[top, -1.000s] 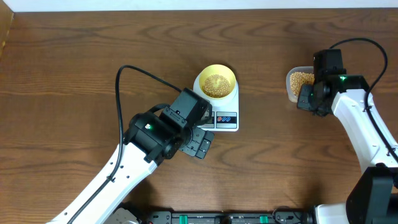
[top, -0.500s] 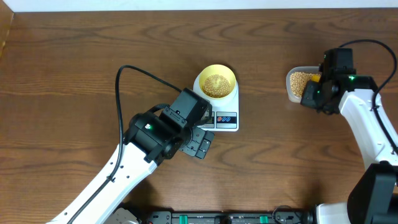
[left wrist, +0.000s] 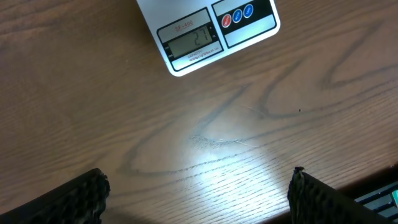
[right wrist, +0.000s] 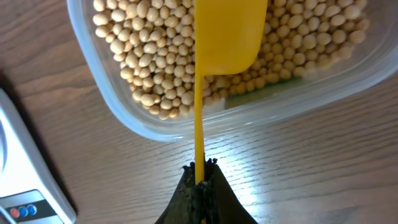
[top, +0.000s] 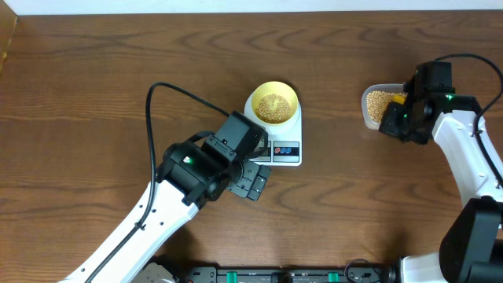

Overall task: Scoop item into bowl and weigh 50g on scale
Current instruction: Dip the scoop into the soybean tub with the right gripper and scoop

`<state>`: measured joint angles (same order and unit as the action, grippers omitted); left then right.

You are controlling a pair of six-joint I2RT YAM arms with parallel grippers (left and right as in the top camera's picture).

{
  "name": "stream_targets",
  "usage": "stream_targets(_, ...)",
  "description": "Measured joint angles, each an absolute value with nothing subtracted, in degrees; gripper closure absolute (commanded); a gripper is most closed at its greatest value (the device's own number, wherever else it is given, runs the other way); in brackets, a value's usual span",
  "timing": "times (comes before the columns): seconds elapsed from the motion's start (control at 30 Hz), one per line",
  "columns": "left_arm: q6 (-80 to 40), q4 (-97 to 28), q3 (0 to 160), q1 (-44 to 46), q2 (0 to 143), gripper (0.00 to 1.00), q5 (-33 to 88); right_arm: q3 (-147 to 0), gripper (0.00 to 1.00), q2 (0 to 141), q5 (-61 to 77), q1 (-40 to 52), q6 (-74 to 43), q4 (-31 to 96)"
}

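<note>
Noting surroundings first: brown wood-grain table (top: 94,86), with a black cable (top: 155,106) looping from the left arm across it.

The scale (top: 287,137) sits near the table's centre. The bowl (top: 273,103) stands on the rear part of its platform. One lot of the beans (top: 273,108) lies heaped inside the bowl.

A clear plastic tub (top: 371,108) stands well apart to the right of the scale, bare wood between them. It holds the second, larger lot of beans (right wrist: 143,50).

Obstructions:
- In the overhead view the left arm's wrist covers the scale's front-left corner.
- The right arm covers the tub's right side.
- From the left wrist view the display (left wrist: 189,43) and the red and blue buttons (left wrist: 237,15) show unobstructed. The digits are too faint to read.

Grippers:
- Left gripper (left wrist: 199,199): fingers (left wrist: 81,193) spread wide, nothing between them, hanging over bare table just in front of the scale's front edge.
- Right gripper (right wrist: 200,180): jaws pressed together on the thin handle of the yellow scoop (right wrist: 227,34). The scoop head lies over the tub's beans; whether it touches them I cannot tell, nor whether it carries any.

Count:
- Arms: two.
- Grippers: two.
- Scale: one.
- Bowl: one.
- Tub: one.
- Scoop: one.
- Beans: two lots, too many to count singly.
</note>
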<state>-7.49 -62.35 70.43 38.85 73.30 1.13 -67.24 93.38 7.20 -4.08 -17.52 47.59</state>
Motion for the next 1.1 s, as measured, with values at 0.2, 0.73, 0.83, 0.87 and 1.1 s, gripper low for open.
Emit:
stream_targets(0.2,-7.51,-62.35,70.43,38.85,73.3,0.06,1.13,-67.24,0.99,93.38,10.13,-4.43,-17.65,48.1)
stream_targets(0.73,-7.49,-62.35,70.43,38.85,73.3,0.06,1.13,-67.11,0.99,93.38,21.89,-12.01,-16.05,48.69)
stream_targets(0.83,-7.49,-62.35,70.43,38.85,73.3,0.06,1.13,-67.09,0.99,93.38,23.64,-12.27,-15.66,48.99)
stream_targets(0.87,-7.49,-62.35,70.43,38.85,73.3,0.06,1.13,-67.09,0.99,93.38,24.23,-12.25,-15.53,49.19)
stream_targets(1.1,-7.49,-62.35,70.43,38.85,73.3,0.06,1.13,-67.09,0.99,93.38,26.33,-12.27,-14.44,50.13)
